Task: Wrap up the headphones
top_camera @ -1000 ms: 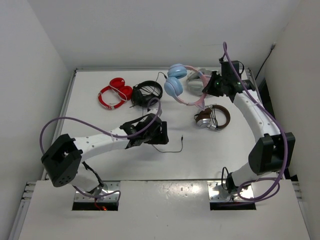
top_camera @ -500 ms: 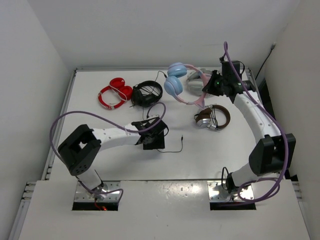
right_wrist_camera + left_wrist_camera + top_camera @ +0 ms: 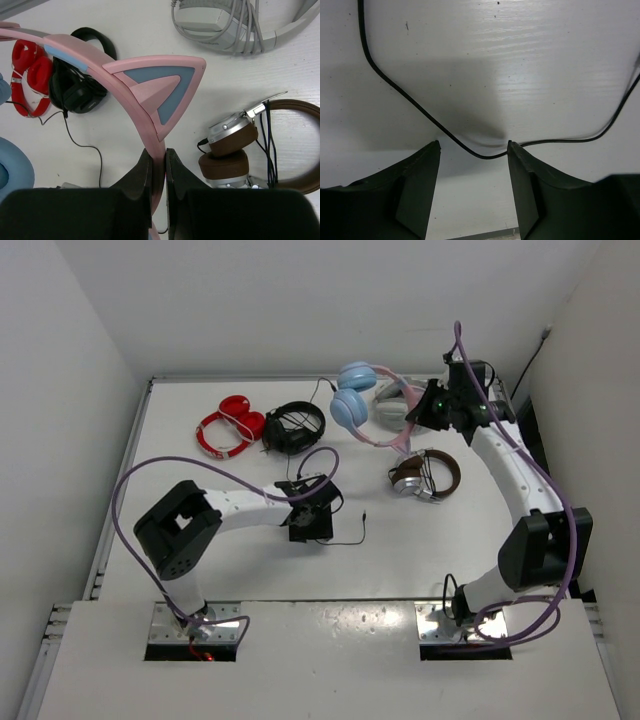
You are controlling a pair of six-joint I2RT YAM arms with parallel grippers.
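The headphones (image 3: pixel 350 404) have light blue ear cups and a thin pink headband (image 3: pixel 120 65) with a cat ear. They hang lifted at the back of the table. My right gripper (image 3: pixel 157 150) is shut on the pink headband just below the cat ear. The thin black cable (image 3: pixel 395 87) trails over the table to its plug (image 3: pixel 368 512). My left gripper (image 3: pixel 474 145) is low over the table and open. A bend of the cable (image 3: pixel 345 541) lies between its fingertips, against the right fingertip (image 3: pixel 512 147).
A red pair (image 3: pixel 228 427) and a black pair (image 3: pixel 293 427) lie at the back left. A brown-and-silver pair (image 3: pixel 425 475) lies under my right arm. A white-grey pair (image 3: pixel 390 405) with a bundled cord sits at the back right.
My left arm has lowered its gripper to the cable, jaws slightly narrower. The right gripper and headphones barely moved.
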